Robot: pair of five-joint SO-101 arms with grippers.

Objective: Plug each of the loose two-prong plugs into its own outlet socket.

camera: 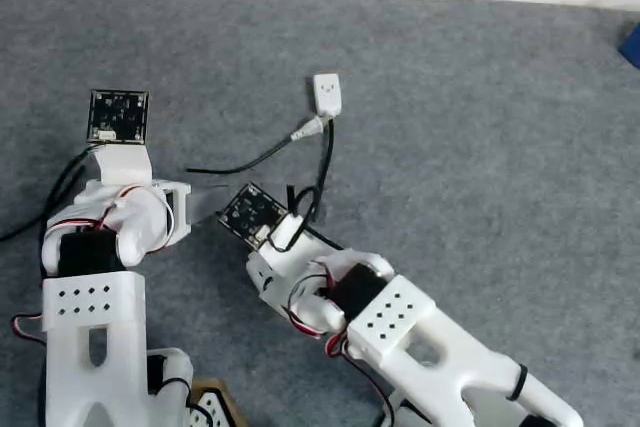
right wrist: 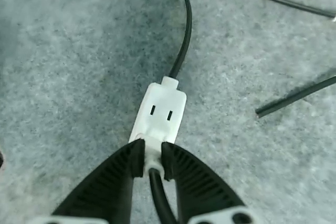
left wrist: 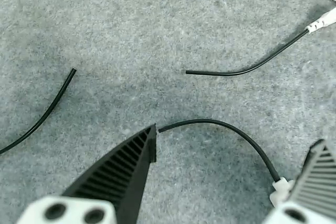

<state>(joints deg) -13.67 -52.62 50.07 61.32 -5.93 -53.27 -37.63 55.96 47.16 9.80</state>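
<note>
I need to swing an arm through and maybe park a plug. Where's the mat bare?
Bare: the wide stretch of mat right of the white socket, out to the blue object; also the strip along its far edge. Crowded: between the arms, where black cables cross beside the right gripper, shut on a socket block.

Lighting: bright, even and diffuse from overhead, spread flat across the grey table point(camera: 480, 147). Shadows: soft and short, a faint one running beside the cable point(right wrist: 185, 30) in the right wrist view, plus a dimmer patch along one edge there.
</note>
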